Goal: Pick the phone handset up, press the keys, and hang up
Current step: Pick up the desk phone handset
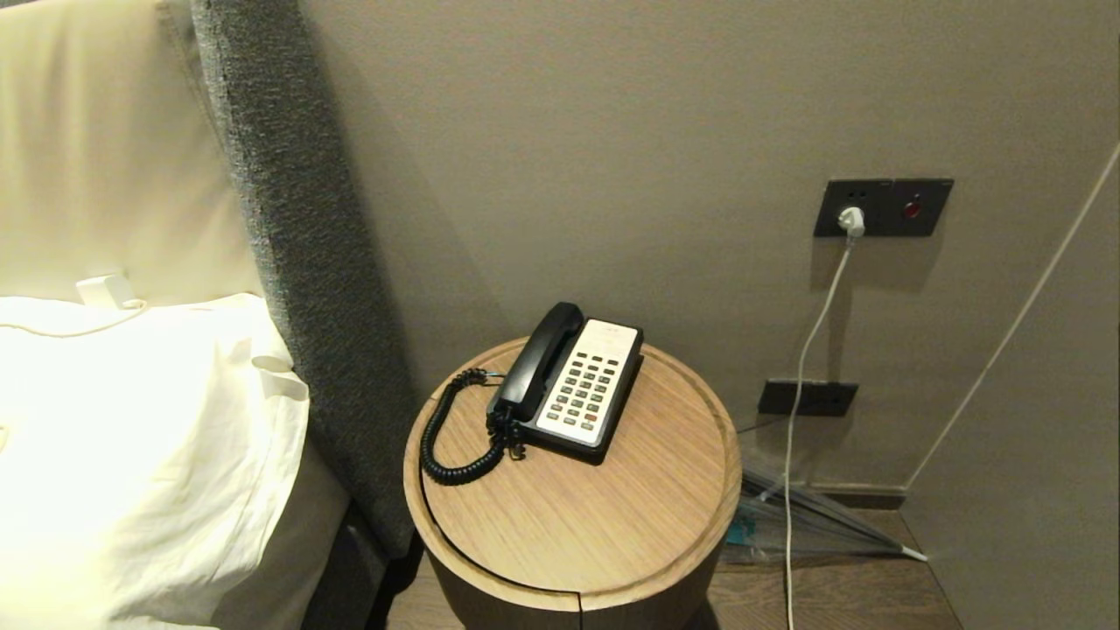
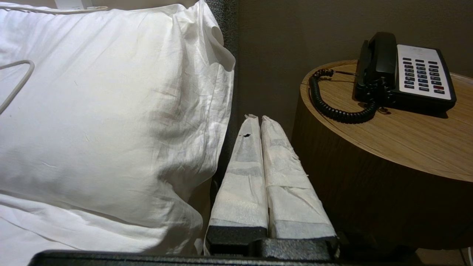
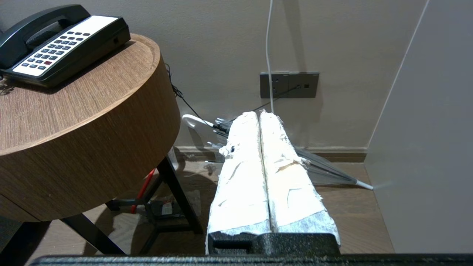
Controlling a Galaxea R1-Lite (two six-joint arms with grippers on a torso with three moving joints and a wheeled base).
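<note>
My 2 grippers, left gripper (image 2: 257, 119) and right gripper (image 3: 258, 115), pressed closed, empty, low beside the round table (image 1: 612, 516). Phone handset (image 1: 541, 357) cradled left of the keys (image 1: 584, 390). Risk: coiled cord (image 1: 446, 437) drags the base on lifting.

White pillow (image 1: 131, 455) left; round wooden table (image 1: 612, 525); umbrella (image 1: 805, 516) on floor.

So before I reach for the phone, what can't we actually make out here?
- Key labels on the keys: too small in every view.
- Phone handset underside and cradle: hidden by the handset itself.
- Both arms: outside the head view; the left claw and right claw, both shut, show only in their wrist views.
- Table near side: cut off by picture edges.
</note>
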